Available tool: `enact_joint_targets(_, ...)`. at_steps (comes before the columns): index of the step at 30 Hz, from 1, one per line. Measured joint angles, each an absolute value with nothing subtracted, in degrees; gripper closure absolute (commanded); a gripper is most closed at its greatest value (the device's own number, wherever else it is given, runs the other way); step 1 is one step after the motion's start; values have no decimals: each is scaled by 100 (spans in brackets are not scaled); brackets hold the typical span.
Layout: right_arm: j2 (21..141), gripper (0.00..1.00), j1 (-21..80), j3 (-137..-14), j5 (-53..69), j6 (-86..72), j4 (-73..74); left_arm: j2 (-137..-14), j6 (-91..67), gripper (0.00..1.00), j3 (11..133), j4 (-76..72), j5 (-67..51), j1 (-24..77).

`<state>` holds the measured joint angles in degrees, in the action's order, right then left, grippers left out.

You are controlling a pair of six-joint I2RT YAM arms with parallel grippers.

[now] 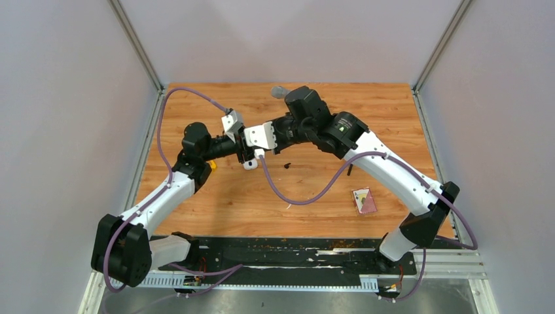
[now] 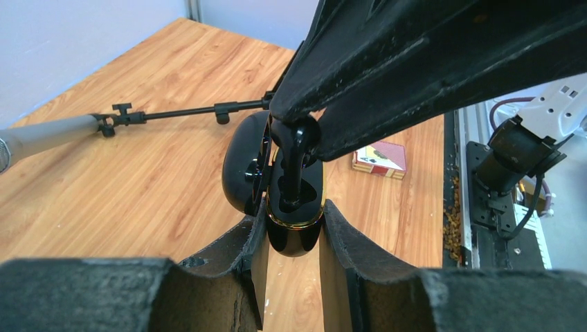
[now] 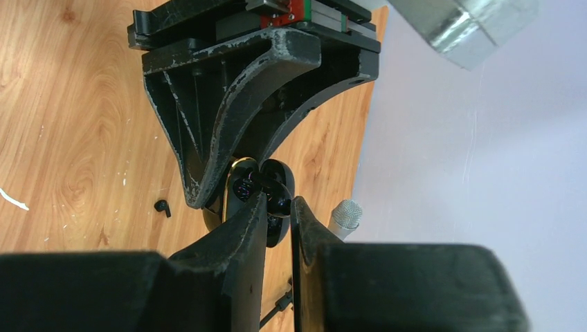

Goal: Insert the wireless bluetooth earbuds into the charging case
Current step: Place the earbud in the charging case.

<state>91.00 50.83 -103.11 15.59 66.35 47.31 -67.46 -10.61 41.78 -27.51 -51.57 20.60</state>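
- Currently the step in hand is the seating of a black earbud point(image 2: 294, 155) in the charging case point(image 2: 294, 242). It is judged to be mid-insertion, not finished.
- Left gripper point(image 2: 296, 216): the jaws are clamped on the two sides of the charging case. The case is held off the table point(image 2: 138, 194) with its mouth turned toward the right gripper point(image 2: 299, 131). The lid point(image 2: 242, 166) is swung open to one side of the case body.
- Right gripper: the jaws are closed on the head of the black earbud, directly over the case mouth. The stem is seen reaching down into one socket.
- Whether the bud is bottomed out cannot be told; its head stands proud of the case rim.
- A second black earbud point(image 1: 286, 166) is noted loose on the table, a little to the right of the case in the top view. No white earbuds are made out in any view.
- Also noted: a microphone point(image 2: 48, 135) beyond the case, and a card pack point(image 2: 379, 158) well apart from it.
- Next move, as judged: a short straight push along the socket is called for, with the case gripped firm against it. Release by the right jaws alone would follow, then a withdrawal clear of the lid.
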Motion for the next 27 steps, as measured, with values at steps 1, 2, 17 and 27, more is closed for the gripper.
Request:
enact_joint_targets(1, 9113, 99, 5085, -10307, 1546, 6637, 4729, -6746, -1068, 100, 4178, -2773, -5155, 2060)
enact_joint_targets(2, 9124, 99, 5089, -10304, 1544, 6641, 4729, -6744, -1079, 100, 4178, -2794, -5155, 2060)
enact_joint_targets(17, 9164, 95, 5135, -10230, 1505, 6796, 4731, -6720, -1122, 100, 4178, -2862, -5135, 2060)
enact_joint_targets(27, 9166, 70, 5186, -10213, 1531, 7057, 4755, -6718, -1120, 100, 4178, -2864, -5135, 2060)
